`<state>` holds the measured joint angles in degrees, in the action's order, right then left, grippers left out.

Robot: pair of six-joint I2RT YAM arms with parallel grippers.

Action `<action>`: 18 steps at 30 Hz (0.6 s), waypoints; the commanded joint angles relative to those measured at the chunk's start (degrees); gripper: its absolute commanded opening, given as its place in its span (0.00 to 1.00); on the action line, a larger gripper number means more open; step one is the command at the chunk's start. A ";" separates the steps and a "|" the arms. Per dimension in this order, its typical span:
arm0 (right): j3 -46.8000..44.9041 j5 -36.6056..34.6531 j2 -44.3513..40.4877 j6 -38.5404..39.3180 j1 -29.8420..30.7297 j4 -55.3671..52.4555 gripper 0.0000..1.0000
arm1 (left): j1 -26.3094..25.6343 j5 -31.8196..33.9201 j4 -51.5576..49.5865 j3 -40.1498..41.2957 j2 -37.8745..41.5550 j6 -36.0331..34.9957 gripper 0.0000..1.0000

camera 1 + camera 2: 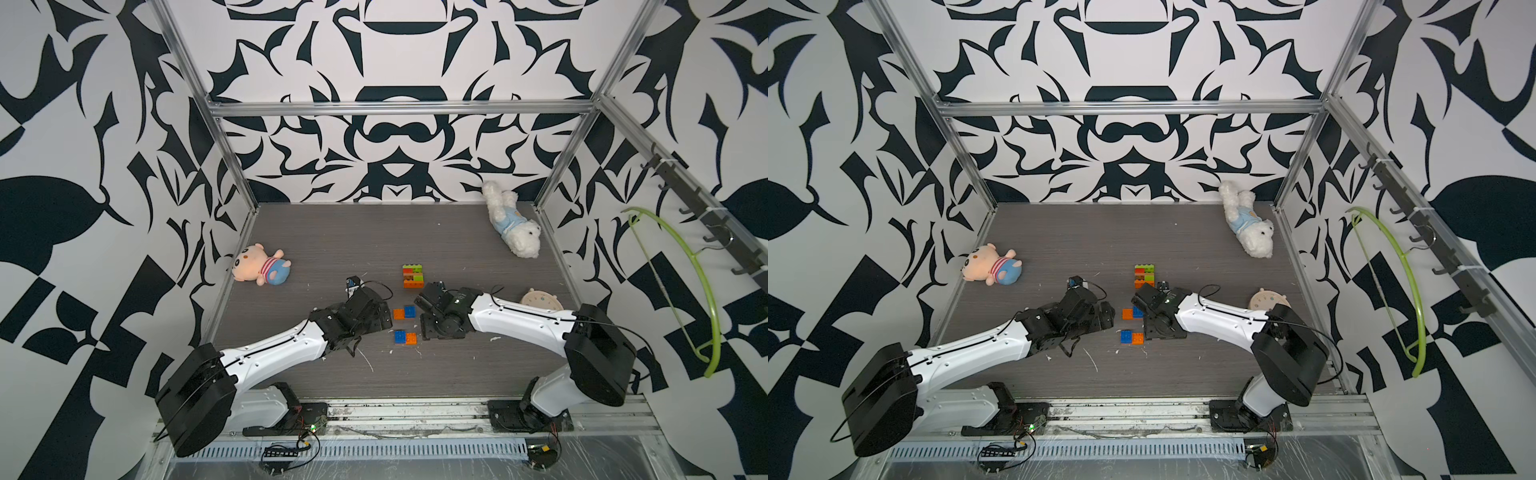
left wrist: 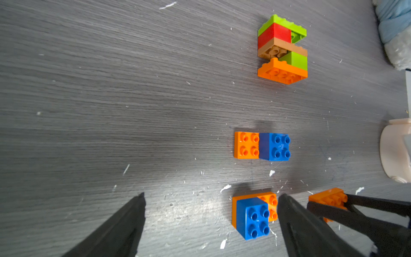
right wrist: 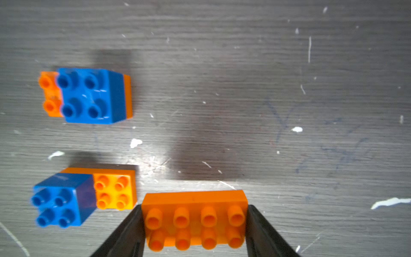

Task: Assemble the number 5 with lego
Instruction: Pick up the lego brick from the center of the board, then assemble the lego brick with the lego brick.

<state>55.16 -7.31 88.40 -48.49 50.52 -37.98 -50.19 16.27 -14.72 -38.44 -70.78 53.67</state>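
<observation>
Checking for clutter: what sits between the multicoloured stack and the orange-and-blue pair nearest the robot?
The other orange-and-blue pair, touching neither the multicoloured stack nor the nearest pair; left wrist view shows it.

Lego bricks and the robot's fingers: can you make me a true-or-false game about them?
1. The right fingers grip a long orange brick. True.
2. That brick has four studs. False: it has eight.
3. The left fingers hold something. False: they are open and empty.
4. A blue brick sits on an orange base brick. True.
5. The pig toy lies on the bricks. False: it lies well apart from them.
</observation>
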 commanded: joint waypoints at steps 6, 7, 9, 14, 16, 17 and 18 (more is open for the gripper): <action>6.58 0.26 2.13 -2.36 3.91 0.00 0.68 | 0.77 3.50 -3.65 2.00 4.08 2.67 0.99; 7.35 -0.10 2.74 -3.09 4.70 0.31 0.68 | 1.06 3.42 -4.14 2.38 4.50 3.20 0.99; 8.83 -0.53 3.80 -4.37 6.02 0.77 0.67 | 1.54 3.49 -4.55 3.23 5.64 4.05 0.99; 12.73 -5.12 7.51 -7.50 9.15 -1.51 0.67 | 2.94 4.20 -5.20 6.01 10.04 5.47 0.99; 13.32 -5.10 8.56 -8.18 9.59 -1.64 0.67 | 3.47 4.45 -5.27 6.91 11.68 5.66 0.99; 13.55 -4.98 9.17 -8.66 9.80 -1.58 0.66 | 3.68 4.56 -5.46 7.32 12.43 5.66 0.99; 13.77 -4.86 9.61 -8.93 10.06 -1.49 0.66 | 3.86 4.64 -5.49 7.55 13.01 5.66 0.99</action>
<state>66.87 -9.58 97.80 -54.78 60.20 -37.67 -46.94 19.66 -18.59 -32.01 -59.64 58.61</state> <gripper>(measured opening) 0.670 0.992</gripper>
